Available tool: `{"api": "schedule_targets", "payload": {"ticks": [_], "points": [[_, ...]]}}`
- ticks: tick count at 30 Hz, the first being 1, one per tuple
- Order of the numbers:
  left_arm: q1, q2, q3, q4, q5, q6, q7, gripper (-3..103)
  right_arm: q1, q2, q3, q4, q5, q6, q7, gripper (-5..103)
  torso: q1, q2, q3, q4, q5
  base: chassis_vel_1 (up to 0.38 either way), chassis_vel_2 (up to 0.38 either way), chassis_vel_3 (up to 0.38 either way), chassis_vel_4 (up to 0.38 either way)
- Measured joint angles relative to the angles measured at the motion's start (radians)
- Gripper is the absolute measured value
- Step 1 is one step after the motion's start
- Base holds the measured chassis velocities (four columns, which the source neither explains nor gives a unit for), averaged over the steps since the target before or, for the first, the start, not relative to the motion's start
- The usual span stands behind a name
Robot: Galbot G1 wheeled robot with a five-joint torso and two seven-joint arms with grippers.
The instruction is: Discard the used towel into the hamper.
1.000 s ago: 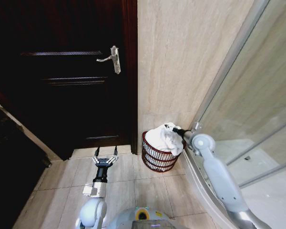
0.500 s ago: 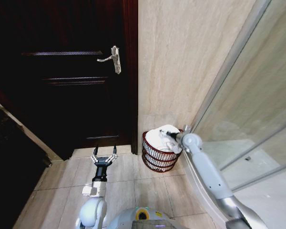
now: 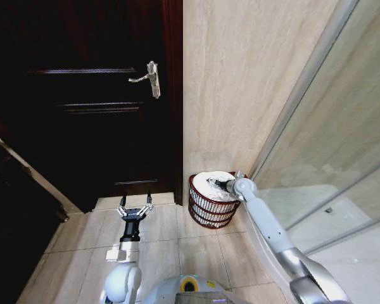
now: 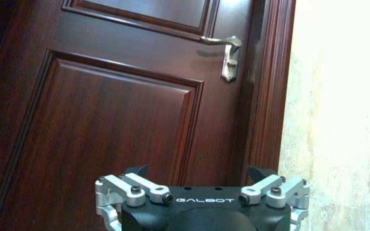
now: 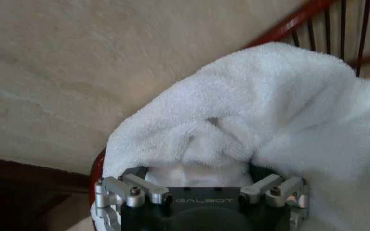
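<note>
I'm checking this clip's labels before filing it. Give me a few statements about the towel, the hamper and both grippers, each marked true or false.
1. The towel lies in the hamper. True.
2. The hamper stands in front of the dark door. False: it stands against the tiled wall, beside the door frame.
3. The right gripper is at the towel, over the hamper's mouth. True.
4. The left gripper holds a second towel. False: it is open and empty, above the floor facing the door.
5. The towel is dark red. False: it is white; the hamper is the reddish thing.
</note>
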Motion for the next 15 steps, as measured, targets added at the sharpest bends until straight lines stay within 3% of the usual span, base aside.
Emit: {"api": "schedule_targets", "payload": {"ticks": [15], "points": [[-0.022,0.017,0.007,0.005,-0.023,0.004,0.003,100,-0.062,0.054,0.000,0.035,0.032,0.000,0.079,100,0.000,0.000,0.000,0.0003,0.0004,0.000,0.000,0.000,0.000]]}}
